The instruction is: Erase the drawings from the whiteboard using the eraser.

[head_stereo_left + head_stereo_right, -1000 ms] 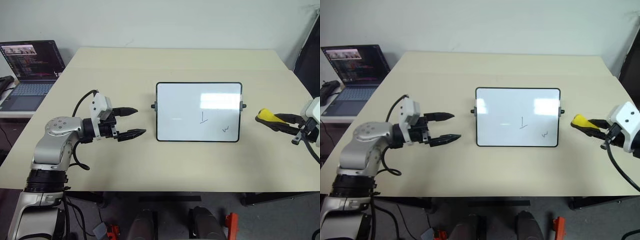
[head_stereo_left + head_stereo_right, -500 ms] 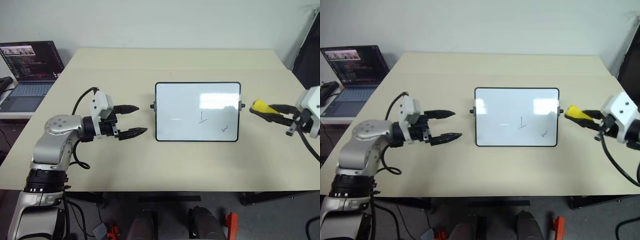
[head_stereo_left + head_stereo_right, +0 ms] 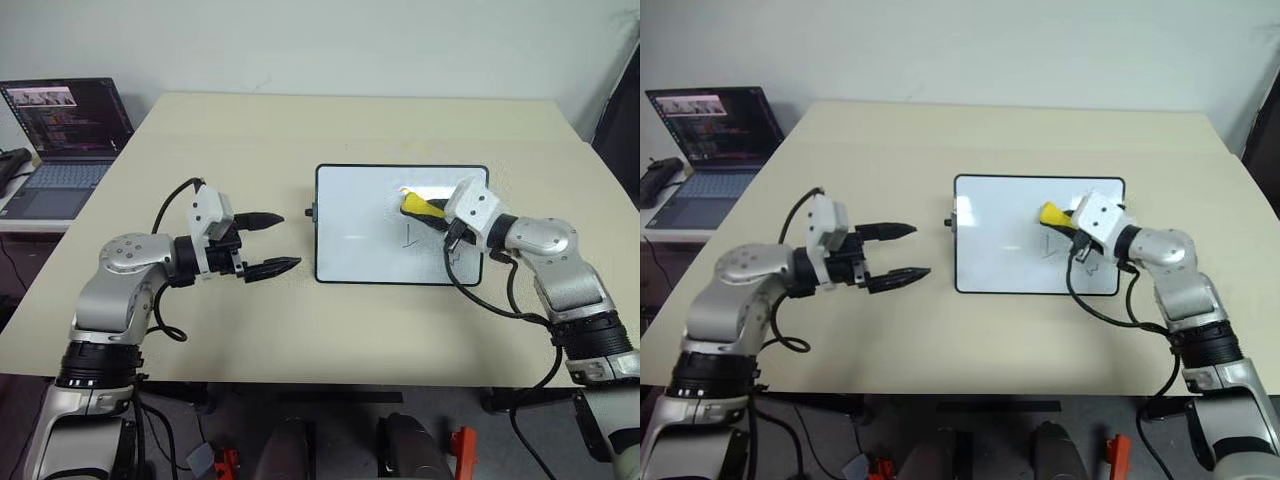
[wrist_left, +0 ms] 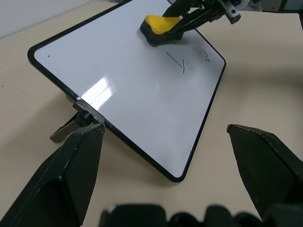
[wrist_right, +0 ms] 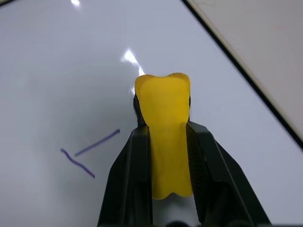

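Right wrist view: your right gripper point(image 5: 163, 142) pinches the eraser point(image 5: 163, 123) above the whiteboard point(image 3: 360, 225), close beside one of the drawings point(image 5: 87, 153). Left gripper point(image 3: 268, 242) hangs off the board's left edge, jaws spread, holding nothing. Risk as I judge it: with nothing bracing the board, a hard wipe could shove it across the table point(image 3: 330, 330).

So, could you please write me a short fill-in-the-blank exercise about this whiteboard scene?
1. The right claw is shut on the ____ eraser.
2. The eraser is over the ____.
3. The left claw is ____ and holds nothing.
4. A ____ stands on the side table left of the main table.

Missing words: yellow; whiteboard; open; laptop
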